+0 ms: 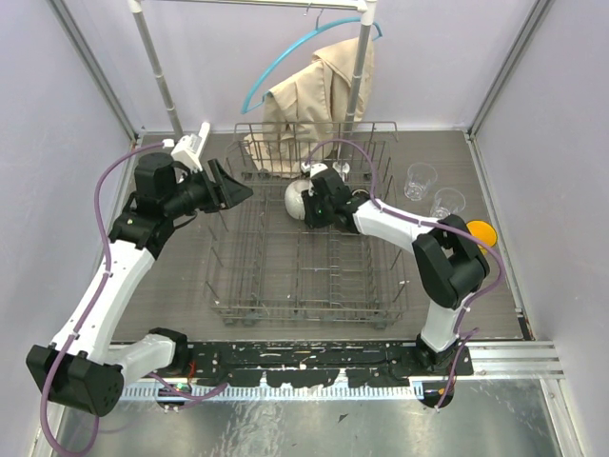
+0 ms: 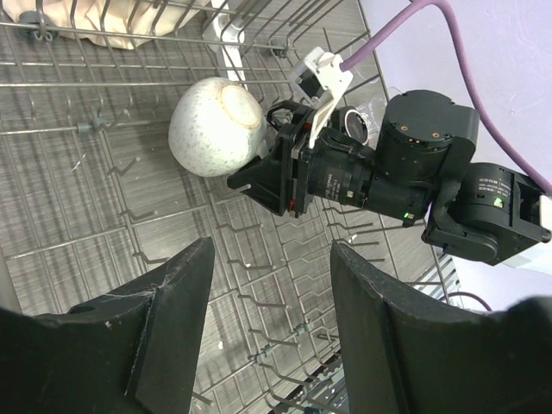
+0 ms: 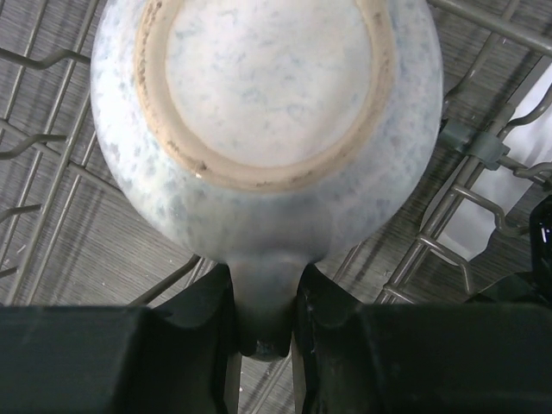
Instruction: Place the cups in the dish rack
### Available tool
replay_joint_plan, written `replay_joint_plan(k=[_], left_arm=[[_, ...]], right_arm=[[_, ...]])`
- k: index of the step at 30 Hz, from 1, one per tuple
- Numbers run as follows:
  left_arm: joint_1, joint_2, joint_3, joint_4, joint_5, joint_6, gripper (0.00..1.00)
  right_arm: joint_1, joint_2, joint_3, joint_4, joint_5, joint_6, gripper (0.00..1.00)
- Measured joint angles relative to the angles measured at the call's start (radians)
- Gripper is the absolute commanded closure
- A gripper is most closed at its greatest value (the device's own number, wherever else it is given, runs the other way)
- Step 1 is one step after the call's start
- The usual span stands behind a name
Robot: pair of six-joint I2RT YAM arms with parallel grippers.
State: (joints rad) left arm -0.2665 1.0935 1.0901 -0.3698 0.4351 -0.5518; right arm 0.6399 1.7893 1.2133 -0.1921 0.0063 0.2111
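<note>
Grey wood-grain table [image 1: 171, 286], walled by pale lilac panels, is carrying the rack [image 1: 304, 309] at its middle, with both arm bases sitting at the near edge. Left arm is reaching up along the rack's left side; the left gripper [image 1: 228, 186] is hanging over that edge, fingers [image 2: 168, 319] partly open and gripping nothing. Right arm is folding back and stretching leftward across the rack's far half, where the right gripper [image 3: 266, 319] is clamping the handle of the white mug [image 3: 267, 103]. Mug is lying tilted, showing its unglazed foot ring and speckled round belly, inside the rack; whether it is touching the wires cannot be told. Right of the rack, a tumbler [image 1: 421, 181], a second tumbler [image 1: 447, 203] and a yellow mug [image 1: 481, 232] are standing on the table. Farthest back, a beige coat [image 1: 319, 90] is hanging on a blue hanger [image 1: 276, 62] from a metal rail [image 1: 157, 71].
</note>
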Motion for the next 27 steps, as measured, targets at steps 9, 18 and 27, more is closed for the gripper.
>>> replay_joint_plan(k=[9, 18, 27], left_arm=[[0.000, -0.007, 0.000, 0.007, 0.000, -0.004, 0.37], [0.000, -0.007, -0.008, 0.015, 0.000, -0.014, 0.37], [0.000, -0.007, -0.008, 0.033, 0.001, -0.026, 0.37]], right_arm=[[0.001, 0.007, -0.012, -0.026, 0.013, 0.001, 0.53], [0.003, 0.002, -0.025, -0.071, 0.040, 0.002, 0.44], [0.006, -0.102, -0.041, -0.104, 0.065, 0.002, 0.44]])
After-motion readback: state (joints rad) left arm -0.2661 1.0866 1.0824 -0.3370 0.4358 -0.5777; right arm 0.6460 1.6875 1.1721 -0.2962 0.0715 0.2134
